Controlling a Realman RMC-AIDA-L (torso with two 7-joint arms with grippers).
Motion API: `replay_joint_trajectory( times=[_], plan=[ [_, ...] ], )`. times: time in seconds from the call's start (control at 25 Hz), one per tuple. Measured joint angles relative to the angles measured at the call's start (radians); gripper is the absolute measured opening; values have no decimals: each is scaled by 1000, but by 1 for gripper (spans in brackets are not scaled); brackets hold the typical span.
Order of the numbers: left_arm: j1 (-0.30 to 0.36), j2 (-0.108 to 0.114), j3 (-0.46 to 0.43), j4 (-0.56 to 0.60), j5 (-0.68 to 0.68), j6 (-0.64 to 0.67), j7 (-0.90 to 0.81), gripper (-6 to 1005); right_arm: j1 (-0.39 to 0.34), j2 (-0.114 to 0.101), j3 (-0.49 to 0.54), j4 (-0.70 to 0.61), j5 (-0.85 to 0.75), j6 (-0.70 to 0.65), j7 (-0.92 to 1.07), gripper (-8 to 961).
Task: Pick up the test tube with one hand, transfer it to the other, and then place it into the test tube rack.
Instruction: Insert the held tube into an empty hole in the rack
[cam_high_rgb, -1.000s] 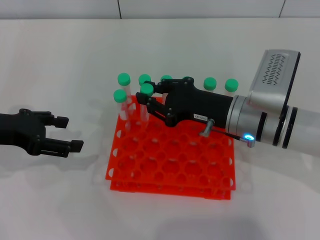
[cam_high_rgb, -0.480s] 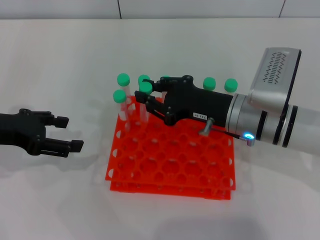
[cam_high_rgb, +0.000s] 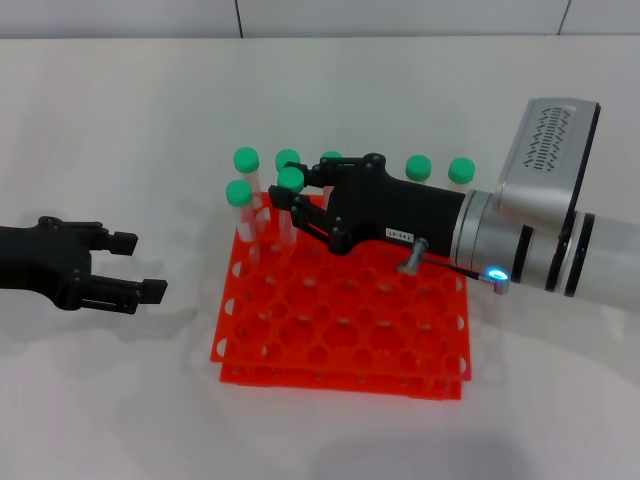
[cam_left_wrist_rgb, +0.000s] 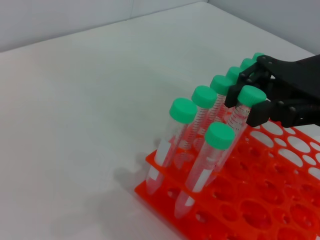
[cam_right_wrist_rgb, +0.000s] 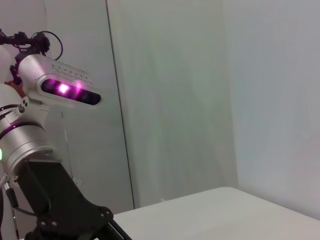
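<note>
Tubes (cam_high_rgb: 245, 160) crowding rack (cam_high_rgb: 340, 330), right gripper (cam_high_rgb: 290, 188) among them

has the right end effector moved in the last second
No: the right end effector, shut on the test tube, has stayed still over the test tube rack.

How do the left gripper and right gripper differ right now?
The left gripper is open and empty, off to the left of the test tube rack; the right gripper is over the rack's far-left holes, shut on the test tube. The left is all black; the right has a small white label. Both are black two-finger grippers.
</note>
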Motion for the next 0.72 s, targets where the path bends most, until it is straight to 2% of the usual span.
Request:
replay_joint_trajectory(
  times=[0.72],
  plan=[
    [0,-1,0,-1,0,0,0,879,3,1,-9,7,0,5,0,285]
  ],
)
